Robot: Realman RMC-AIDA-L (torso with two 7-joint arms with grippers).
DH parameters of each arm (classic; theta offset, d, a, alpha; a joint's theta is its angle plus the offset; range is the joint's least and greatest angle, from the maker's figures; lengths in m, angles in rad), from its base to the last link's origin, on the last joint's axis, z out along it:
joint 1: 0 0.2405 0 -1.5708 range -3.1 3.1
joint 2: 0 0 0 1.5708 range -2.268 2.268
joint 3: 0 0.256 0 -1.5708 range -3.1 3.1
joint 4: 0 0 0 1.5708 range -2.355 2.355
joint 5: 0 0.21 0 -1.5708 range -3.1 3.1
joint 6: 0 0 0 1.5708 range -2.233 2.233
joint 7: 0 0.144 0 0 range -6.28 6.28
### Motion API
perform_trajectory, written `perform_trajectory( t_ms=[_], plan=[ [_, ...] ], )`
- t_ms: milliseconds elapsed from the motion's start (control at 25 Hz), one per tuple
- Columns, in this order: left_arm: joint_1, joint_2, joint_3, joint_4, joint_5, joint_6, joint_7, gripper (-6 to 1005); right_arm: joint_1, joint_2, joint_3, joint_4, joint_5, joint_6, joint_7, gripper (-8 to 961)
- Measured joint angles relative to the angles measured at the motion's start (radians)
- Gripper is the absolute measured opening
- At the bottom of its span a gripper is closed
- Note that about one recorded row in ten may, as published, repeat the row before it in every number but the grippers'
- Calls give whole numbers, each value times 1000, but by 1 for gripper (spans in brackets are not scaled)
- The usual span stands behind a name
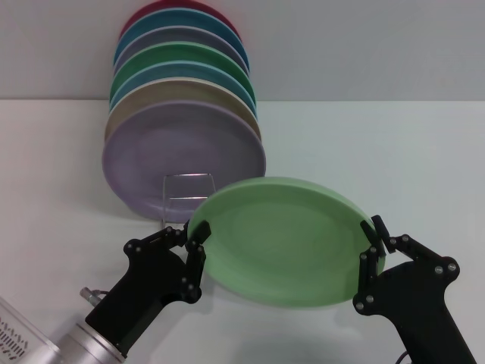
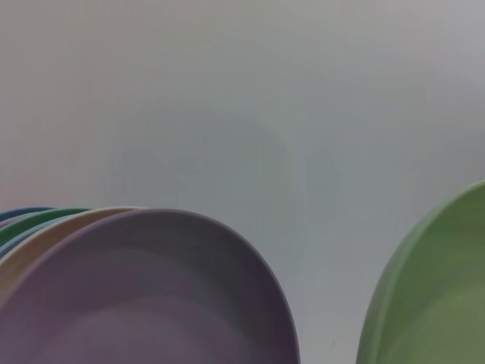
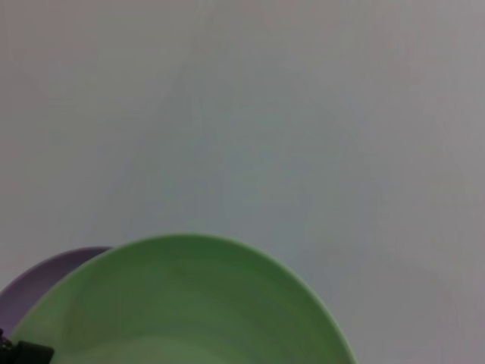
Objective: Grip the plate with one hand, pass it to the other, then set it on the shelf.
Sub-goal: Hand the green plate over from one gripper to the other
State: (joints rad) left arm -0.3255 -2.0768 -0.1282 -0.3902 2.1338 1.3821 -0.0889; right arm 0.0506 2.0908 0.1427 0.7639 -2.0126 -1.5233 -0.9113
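**Q:** Where is the pale green plate?

**A:** Held in the air above the white table, tilted, just in front of the wire shelf and its row of standing plates.

**Q:** Who has hold of it?

**A:** The right arm. The left claw is closing over the plate's left rim; the right claw is clenched on the right rim.

**Q:** And the shelf?

**A:** It stands at the back of the table. A lilac plate is foremost, then beige, blue, a darker green plate and more behind. The small wire front frame shows below the lilac plate.

**Q:** The wrist cameras?

**A:** The left shows the lilac plate beside the green rim; the right shows the green plate from close by.
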Motion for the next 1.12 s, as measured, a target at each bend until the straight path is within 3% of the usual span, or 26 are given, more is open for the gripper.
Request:
perform_trajectory(
  t_ms=[320, 920, 1120],
  plan=[
    [0, 1, -6, 13, -3, 3, 0, 49, 1, 0, 0, -1, -1, 0, 0, 20],
    [11, 0, -24, 15, -8, 0, 54, 28, 17, -2, -1, -24, -12, -6, 4, 90],
    [19, 5, -51, 16, -10, 22, 55, 34, 40, -7, -61, -57, -16, -60, 49, 132]
  ],
)
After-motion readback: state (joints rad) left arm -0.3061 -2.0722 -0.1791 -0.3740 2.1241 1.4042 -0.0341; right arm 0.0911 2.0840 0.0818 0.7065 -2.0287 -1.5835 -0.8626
